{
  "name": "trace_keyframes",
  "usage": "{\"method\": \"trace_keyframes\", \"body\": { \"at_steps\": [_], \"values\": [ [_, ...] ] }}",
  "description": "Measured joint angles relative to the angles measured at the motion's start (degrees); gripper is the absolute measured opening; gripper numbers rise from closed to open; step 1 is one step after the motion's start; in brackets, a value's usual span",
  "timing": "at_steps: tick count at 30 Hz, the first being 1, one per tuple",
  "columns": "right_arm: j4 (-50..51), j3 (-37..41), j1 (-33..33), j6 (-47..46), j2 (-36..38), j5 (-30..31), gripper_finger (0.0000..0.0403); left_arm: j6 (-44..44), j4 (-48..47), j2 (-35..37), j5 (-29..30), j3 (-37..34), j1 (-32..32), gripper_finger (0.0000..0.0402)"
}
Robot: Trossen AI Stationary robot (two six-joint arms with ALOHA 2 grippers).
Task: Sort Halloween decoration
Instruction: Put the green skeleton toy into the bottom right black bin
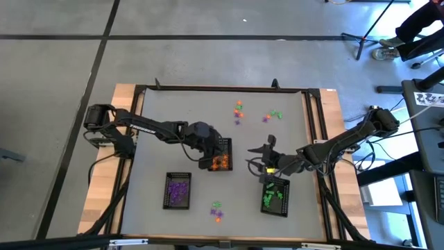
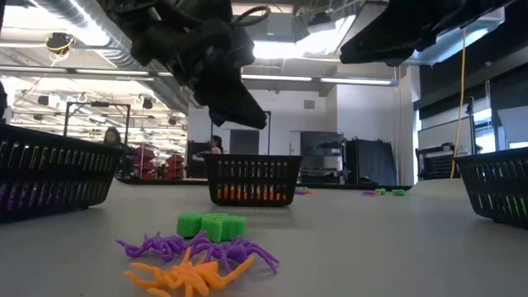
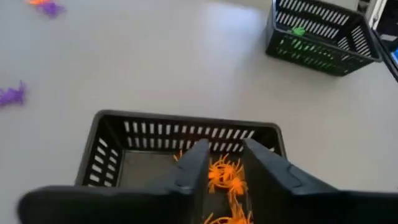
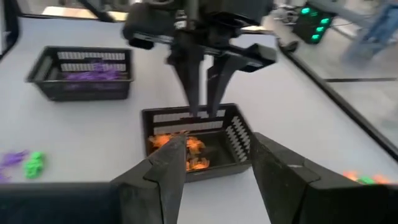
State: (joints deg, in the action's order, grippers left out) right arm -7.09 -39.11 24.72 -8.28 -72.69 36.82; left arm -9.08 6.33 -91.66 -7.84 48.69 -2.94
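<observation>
Grey counter (image 1: 173,111) takes up the middle of the frame, ringed by a dark rail. Nearest the front edge lies a small mixed heap of trinkets (image 1: 217,211), flanked by a tray of purple ones (image 1: 177,190) and a tray of green ones (image 1: 275,196). Just beyond the green tray hovers the right gripper (image 1: 258,158), jaws parted and empty. At mid-counter the left gripper (image 1: 216,155) hangs over the tray of orange trinkets (image 1: 220,161), fingers slightly apart, holding nothing visible. Farthest off, loose trinkets (image 1: 257,113) lie scattered.
</observation>
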Motion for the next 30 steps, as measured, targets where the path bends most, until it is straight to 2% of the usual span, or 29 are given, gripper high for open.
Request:
{"method": "trace_keyframes", "body": {
  "at_steps": [4,7,11,14,18,24,27,30],
  "values": [
    [3.03,-0.3,-1.21,-5.7,0.0,3.06,0.0175,0.14,1.17,0.7,1.47,0.04,0.0,0.0131],
    [14.3,-2.84,-5.19,-14.55,0.21,0.81,0.0175,-1.57,-0.18,3.04,8.38,0.02,-0.22,0.0142],
    [30.33,-6.66,-11.95,-21.98,0.22,-3.85,0.0175,2.15,1.33,10.98,15.13,-1.51,1.55,0.0139],
    [38.15,-8.11,-16.88,-23.01,0.26,-4.17,0.0175,4.81,4.07,18.12,16.59,-5.73,3.19,0.0137],
    [46.02,-8.02,-24.88,-20.54,0.09,-4.93,0.0175,3.35,15.11,26.77,19.29,-16.08,3.88,0.0136],
    [47.27,-6.97,-39.64,-19.74,0.07,-8.23,0.0175,-2.63,32.42,33.78,19.6,-28.69,4.22,0.0136],
    [46.55,-5.91,-46.98,-17.67,0.07,-10.73,0.0175,-1.74,39.53,34.01,19.47,-31.1,4.98,0.0136],
    [44.61,-4.37,-53.02,-14.35,0.04,-15.06,0.0175,-0.99,40.61,33.97,19.5,-31.12,6.11,0.0136]
  ]
}}
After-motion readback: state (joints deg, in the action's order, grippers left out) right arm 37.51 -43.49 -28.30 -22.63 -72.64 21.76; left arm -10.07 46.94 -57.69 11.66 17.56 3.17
